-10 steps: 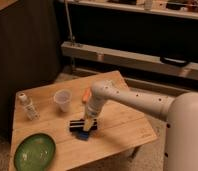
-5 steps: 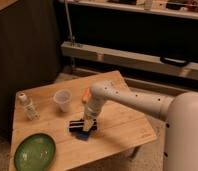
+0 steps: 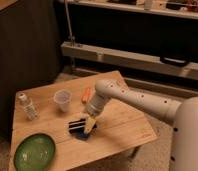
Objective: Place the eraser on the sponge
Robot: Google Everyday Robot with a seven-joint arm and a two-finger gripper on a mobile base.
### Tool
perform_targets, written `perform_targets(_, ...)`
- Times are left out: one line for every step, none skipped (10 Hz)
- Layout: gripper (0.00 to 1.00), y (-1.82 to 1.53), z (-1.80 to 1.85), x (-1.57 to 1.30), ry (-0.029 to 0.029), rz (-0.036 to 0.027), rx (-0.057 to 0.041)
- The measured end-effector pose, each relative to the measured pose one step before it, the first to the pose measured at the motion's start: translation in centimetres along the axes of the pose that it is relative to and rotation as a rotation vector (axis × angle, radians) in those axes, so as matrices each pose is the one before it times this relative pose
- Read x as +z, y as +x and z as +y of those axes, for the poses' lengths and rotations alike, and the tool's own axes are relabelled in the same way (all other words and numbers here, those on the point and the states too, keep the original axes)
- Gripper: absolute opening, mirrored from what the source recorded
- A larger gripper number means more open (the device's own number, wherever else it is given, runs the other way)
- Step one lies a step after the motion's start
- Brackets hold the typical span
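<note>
1. The white arm (image 3: pixel 142 102) came in from the right side and reached over the wooden table (image 3: pixel 119 125).
2. It bent at a round joint above the middle of the table and pointed down and to the left.
3. The gripper (image 3: pixel 90 122) was low, just over the middle of the table, right beside the eraser (image 3: pixel 76 125).
4. It could not be told whether the gripper was wide, narrow, or holding the eraser.
5. The eraser, black with pale stripes, was at the left of the gripper and touched it or nearly did.
6. The dark-blue sponge (image 3: pixel 86 133) showed just under the eraser and the gripper, on the near side. The eraser looked to be over part of it.
7. An orange carrot (image 3: pixel 85 94) lay on the table behind the arm, on the far side.
8. A clear cup (image 3: pixel 62 100) stood to the left of the carrot.
9. A small bottle (image 3: pixel 28 106) stood further left, near the table's edge.
10. A round green plate (image 3: pixel 34 151) lay at the near left corner, well apart from the sponge.
11. Nothing stood between the gripper and the sponge.
</note>
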Motion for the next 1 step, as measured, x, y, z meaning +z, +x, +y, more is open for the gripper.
perform_targets(0.8,0.492,-0.451,-1.368,0.03108,-0.02225,0.01116)
